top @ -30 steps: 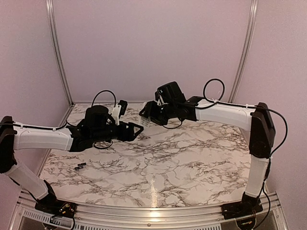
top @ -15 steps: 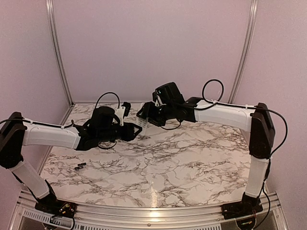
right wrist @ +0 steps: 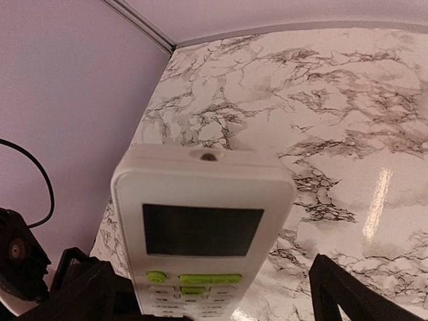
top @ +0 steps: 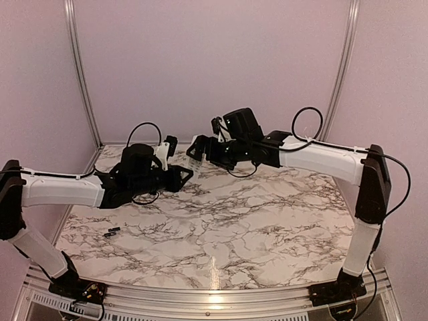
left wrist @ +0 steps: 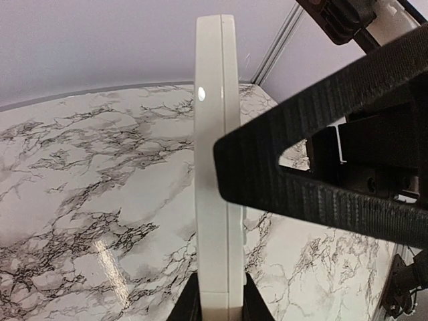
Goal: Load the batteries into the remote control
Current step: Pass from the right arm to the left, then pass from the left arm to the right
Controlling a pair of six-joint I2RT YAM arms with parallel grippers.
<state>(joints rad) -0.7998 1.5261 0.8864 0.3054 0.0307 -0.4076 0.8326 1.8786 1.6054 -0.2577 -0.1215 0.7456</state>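
So the remote control [left wrist: 215, 134] is up in the air over the far left part of the marble table [top: 267, 227], between the 2 arms. The left gripper [top: 182, 175] is pinching it at 1 end, fingers pressed on its front and back faces, and the rest of the bar sticks out unsupported. The right gripper [top: 200, 152] has its jaws spread wide around the screen end, and from its wrist cam neither finger looks like it's gripping.

My worries from here:

- That's only 1 grip, on smooth plastic and at the very end. If the pinch is light or off-centre, I'd guess the remote pivots or slides out and lands on the table.
- The right finger sits just beside the remote in the left wrist view. If it backs off at an angle, it could clip the bar and twist it in the left jaws.
- The 2 batteries [top: 112, 232] lie well apart from all this, near the table's left edge. They're tiny and round, so a sloppy grab could send them rolling.
- I can't tell from these views whether the battery cover is open.
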